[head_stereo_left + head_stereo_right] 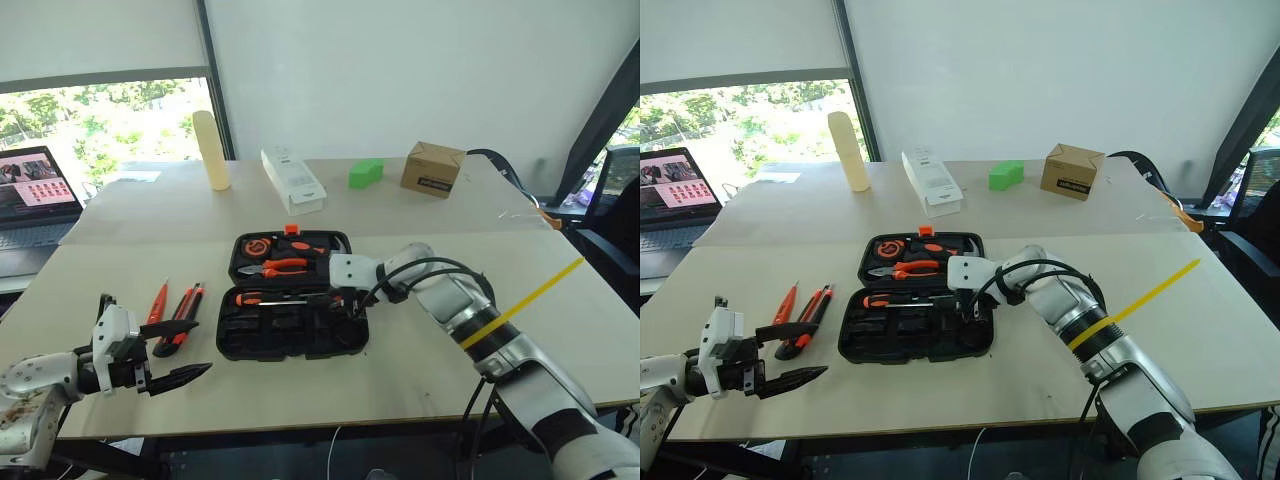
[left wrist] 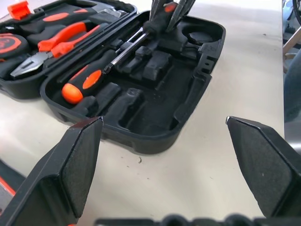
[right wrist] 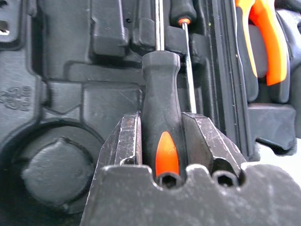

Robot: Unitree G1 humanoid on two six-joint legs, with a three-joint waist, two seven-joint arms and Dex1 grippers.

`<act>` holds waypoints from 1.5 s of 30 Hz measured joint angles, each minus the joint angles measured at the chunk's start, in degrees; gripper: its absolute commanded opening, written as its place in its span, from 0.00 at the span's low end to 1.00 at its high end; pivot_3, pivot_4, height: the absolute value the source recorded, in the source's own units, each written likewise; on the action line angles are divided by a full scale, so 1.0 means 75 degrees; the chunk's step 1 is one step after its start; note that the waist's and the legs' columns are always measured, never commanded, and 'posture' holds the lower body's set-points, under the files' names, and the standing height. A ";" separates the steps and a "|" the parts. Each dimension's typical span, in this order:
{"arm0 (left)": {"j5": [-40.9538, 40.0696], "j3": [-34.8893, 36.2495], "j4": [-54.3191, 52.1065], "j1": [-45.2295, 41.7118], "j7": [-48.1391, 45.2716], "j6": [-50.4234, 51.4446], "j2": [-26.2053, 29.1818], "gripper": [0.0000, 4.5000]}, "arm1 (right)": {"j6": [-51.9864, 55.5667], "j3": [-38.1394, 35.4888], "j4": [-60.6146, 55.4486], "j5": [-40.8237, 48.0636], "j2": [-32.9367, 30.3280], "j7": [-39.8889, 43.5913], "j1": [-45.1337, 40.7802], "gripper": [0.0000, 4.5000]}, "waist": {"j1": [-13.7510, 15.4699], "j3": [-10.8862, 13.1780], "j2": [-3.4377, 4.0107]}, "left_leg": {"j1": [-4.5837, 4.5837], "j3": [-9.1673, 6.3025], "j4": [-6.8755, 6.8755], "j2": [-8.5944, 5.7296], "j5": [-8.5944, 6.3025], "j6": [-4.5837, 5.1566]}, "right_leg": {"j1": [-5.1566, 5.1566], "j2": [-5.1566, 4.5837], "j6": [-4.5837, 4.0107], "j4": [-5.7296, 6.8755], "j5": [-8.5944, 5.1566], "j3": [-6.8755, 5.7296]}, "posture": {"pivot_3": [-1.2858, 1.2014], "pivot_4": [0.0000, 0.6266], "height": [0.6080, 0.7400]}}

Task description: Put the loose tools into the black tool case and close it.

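Nearest to the camera, the left tool hangs over the front left part of the counter, with its two black fingers spread wide and nothing between them. Just beyond it, two loose tools lie on the counter to the left of the case: a slim orange tester and, beside it, an orange-black knife.

The black case lies open in the middle of the counter. Its far half holds orange-handled pliers and other pieces in their slots. In the near half one screwdriver with an orange-black handle already lies in a slot.

The right tool reaches into the near half of the case from the right side. It is closed on the dark handle of a second screwdriver, whose steel shaft points away over the moulded slots, next to the thin shaft of the first one.

At the far end of the counter stand a brown box and a green block.
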 measured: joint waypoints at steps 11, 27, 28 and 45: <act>0.0000 0.0000 -0.0017 0.0004 0.0006 0.0001 0.0000 1.00 | -0.0065 0.0046 0.0751 -0.0440 0.0388 0.0358 -0.0390 0.22 | -0.0016 0.0000 0.0001 | 0.0005 0.0000 -0.0001 0.0000 -0.0001 0.0002 | 0.0000 0.0001 -0.0002 0.0007 0.0001 0.0001 | 0.52 0.24 1.00; 0.0034 -0.0001 0.0140 -0.0057 0.0042 -0.0023 0.0001 1.00 | 0.0584 -0.0983 0.0194 0.0502 0.0183 0.1423 -0.0481 0.65 | -0.0024 0.0002 0.0003 | 0.0002 -0.0002 -0.0002 -0.0003 -0.0013 0.0021 | -0.0015 -0.0003 -0.0002 0.0037 0.0001 -0.0001 | 0.52 0.24 1.00; 0.0056 -0.0001 0.0207 -0.0088 0.0042 -0.0025 0.0001 1.00 | 0.0708 -0.1043 0.0148 0.0619 0.0173 0.1491 -0.0530 0.60 | -0.0023 0.0002 0.0003 | 0.0003 -0.0002 -0.0003 -0.0002 -0.0020 0.0033 | -0.0015 -0.0002 -0.0002 0.0037 0.0001 -0.0001 | 0.52 0.24 1.00; 0.0193 -0.0022 0.0239 -0.0243 0.0108 -0.0045 -0.0020 1.00 | -0.0070 -0.0652 0.1250 0.0003 0.1232 0.0345 -0.0455 0.01 | -0.0036 0.0002 0.0004 | 0.0006 -0.0002 -0.0004 -0.0002 -0.0001 0.0000 | -0.0028 -0.0003 -0.0014 0.0055 0.0007 -0.0008 | 0.52 0.24 1.00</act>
